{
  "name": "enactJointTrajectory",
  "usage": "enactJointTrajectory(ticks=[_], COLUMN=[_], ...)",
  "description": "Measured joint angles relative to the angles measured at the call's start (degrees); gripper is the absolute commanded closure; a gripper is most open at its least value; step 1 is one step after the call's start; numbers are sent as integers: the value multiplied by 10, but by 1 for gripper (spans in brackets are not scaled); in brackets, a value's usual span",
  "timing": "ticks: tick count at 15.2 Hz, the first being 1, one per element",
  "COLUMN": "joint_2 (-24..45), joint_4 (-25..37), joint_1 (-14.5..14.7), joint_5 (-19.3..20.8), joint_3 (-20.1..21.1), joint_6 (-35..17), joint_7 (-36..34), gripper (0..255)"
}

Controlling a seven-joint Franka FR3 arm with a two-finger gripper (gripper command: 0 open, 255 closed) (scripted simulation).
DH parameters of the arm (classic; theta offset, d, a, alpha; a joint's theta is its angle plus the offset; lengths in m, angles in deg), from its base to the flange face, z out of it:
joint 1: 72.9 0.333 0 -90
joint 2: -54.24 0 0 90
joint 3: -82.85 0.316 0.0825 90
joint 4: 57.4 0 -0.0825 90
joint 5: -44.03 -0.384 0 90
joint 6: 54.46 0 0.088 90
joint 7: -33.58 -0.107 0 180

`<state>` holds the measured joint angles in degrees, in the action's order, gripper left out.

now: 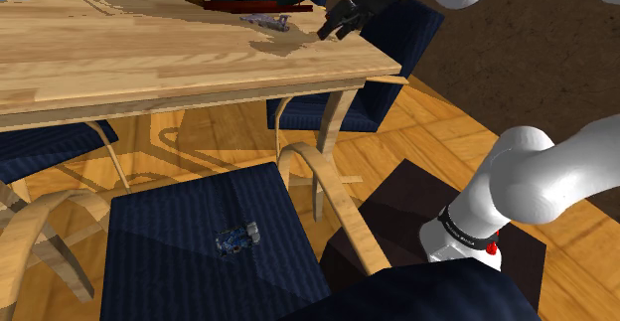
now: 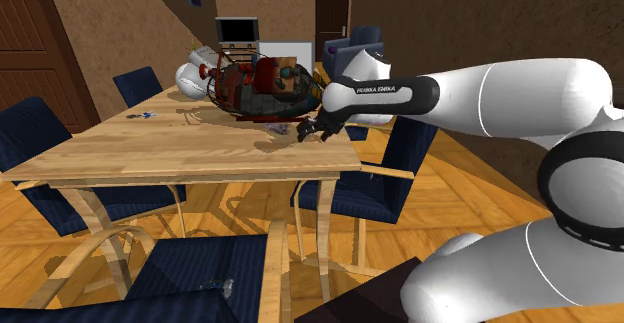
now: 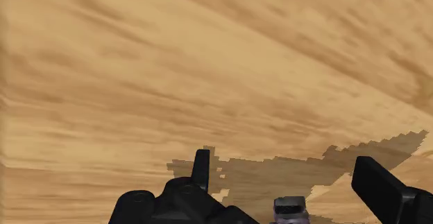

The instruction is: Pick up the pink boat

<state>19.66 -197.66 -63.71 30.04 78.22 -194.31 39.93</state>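
Observation:
The boat point(image 1: 266, 21) is a small mauve-grey toy lying on the wooden table point(image 1: 119, 61), near its far right corner. In the second exterior view the boat point(image 2: 276, 129) lies just left of my gripper point(image 2: 312, 129). My gripper point(image 1: 336, 25) hangs low over the table, a little to the shoulder view's right of the boat, fingers apart. In the wrist view the open gripper point(image 3: 290, 181) faces bare tabletop, and a small pinkish-grey piece point(image 3: 290, 210), probably the boat, shows between the fingers without touching them.
A large red and dark model point(image 2: 262, 86) stands on the table just behind the boat. Blue chairs point(image 1: 392, 31) surround the table. A small blue toy car point(image 1: 236, 238) lies on the near chair seat. A tiny item point(image 2: 148, 116) sits at the table's far left.

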Motion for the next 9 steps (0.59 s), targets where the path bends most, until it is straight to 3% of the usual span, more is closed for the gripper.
enactJointTrajectory(ticks=[5, 7, 9], joint_2=[73, 100, 126], joint_4=[12, 28, 49], joint_1=[84, 138, 214], joint_5=[-81, -130, -196], joint_3=[-48, -82, -139], joint_6=[-165, -223, -278], joint_7=[103, 161, 240], gripper=[0, 0, 0])
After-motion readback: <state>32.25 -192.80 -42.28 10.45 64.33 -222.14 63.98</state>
